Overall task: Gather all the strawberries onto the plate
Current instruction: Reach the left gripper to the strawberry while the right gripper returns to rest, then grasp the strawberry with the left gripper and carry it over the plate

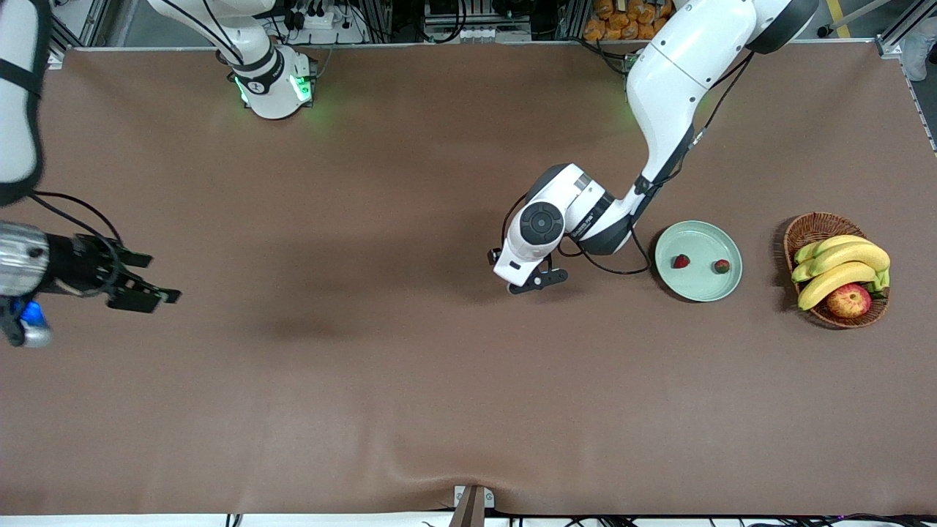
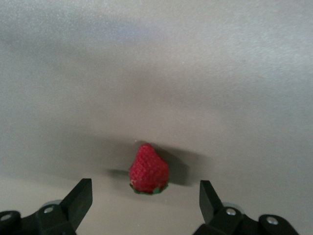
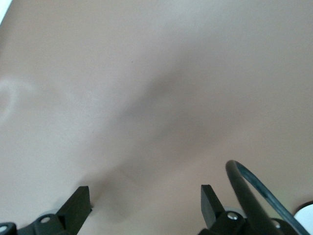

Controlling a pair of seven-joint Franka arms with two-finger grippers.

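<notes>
Lying on the table, strawberry [image 2: 148, 169] between left tool's [image 2: 145, 197] spread fingers, ungrasped

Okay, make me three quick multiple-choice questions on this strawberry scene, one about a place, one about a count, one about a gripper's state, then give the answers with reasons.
1. Where does the wicker basket of fruit stand?
A. on the plate
B. beside the plate, toward the left arm's end of the table
C. under the right gripper

2. How many strawberries lie in the plate?
A. none
B. two
C. four

3. How does the left gripper stand?
A. open around a strawberry on the table
B. shut on a banana
C. open over the plate

Answers:
1 B, the basket sits apart from the plate, at that end.
2 B, one berry and another rest inside the rim.
3 A, the left wrist view shows the third strawberry on the table between spread fingers; the right gripper waits open.
</notes>
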